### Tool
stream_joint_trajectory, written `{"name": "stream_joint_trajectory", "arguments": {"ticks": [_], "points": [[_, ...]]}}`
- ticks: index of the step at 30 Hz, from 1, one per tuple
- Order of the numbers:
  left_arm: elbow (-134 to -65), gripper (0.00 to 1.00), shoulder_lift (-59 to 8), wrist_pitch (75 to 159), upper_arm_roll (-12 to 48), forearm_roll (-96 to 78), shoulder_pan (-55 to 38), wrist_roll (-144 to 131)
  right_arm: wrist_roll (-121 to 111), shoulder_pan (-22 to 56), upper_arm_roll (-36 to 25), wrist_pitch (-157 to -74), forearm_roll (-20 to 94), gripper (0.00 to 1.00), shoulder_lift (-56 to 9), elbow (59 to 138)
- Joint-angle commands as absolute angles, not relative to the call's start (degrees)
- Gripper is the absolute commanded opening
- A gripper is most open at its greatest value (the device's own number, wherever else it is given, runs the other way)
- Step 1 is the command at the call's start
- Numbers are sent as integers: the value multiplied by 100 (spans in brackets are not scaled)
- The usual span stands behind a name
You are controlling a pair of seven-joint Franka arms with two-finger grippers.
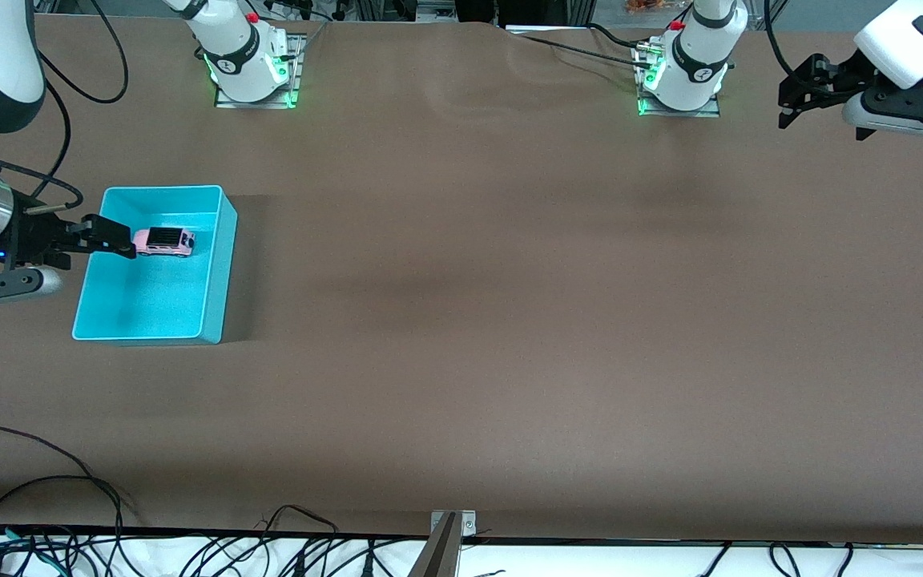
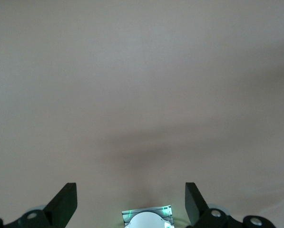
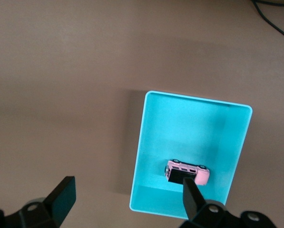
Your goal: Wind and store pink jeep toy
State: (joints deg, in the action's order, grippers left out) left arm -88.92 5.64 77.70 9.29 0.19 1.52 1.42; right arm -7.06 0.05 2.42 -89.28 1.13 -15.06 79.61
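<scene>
The pink jeep toy (image 1: 163, 241) is lying inside the cyan bin (image 1: 217, 264), resting upright on its wheels on the bin floor, in the half of the bin farther from the front camera. Its black roof panel is facing upward. The bin is sitting on the brown table (image 1: 509, 320) at the right arm's end.

The right gripper (image 1: 101, 236) is hanging over the bin's outer rim, at the side toward the right arm's end of the table. Its fingers are standing spread wide apart and are holding nothing. In the right wrist view, one finger (image 3: 193, 197) is showing over the bin just beside the jeep (image 3: 188, 173), while the other finger (image 3: 63, 199) is showing over bare table outside the bin wall (image 3: 138, 156). Whether the nearer fingertip is touching the toy cannot be told; in the front view the fingertip is appearing just beside the toy's end.

The left gripper (image 1: 798, 92) is waiting in the air over the left arm's end of the table, near that arm's base (image 1: 679, 100). Its fingers (image 2: 65, 204) are also standing wide apart and are gripping nothing, with bare table surface and a white arm base showing between them in the left wrist view
</scene>
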Motion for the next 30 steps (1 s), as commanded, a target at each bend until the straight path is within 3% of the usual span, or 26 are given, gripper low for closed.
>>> {"name": "stream_joint_trajectory", "arguments": {"ticks": [1,10,30], "points": [[-8684,100,457,7682,932,18,299,149,-606,-9,211,-8973,9,100,-783,8822],[-8701,100,396,7682,932,17,571,158,-598,-9,132,-9457,-97,100,88,9966],[-8525,100,193,7690,949,9,562,158,-642,114,88,-9378,-413,100,-193,9431]]}}
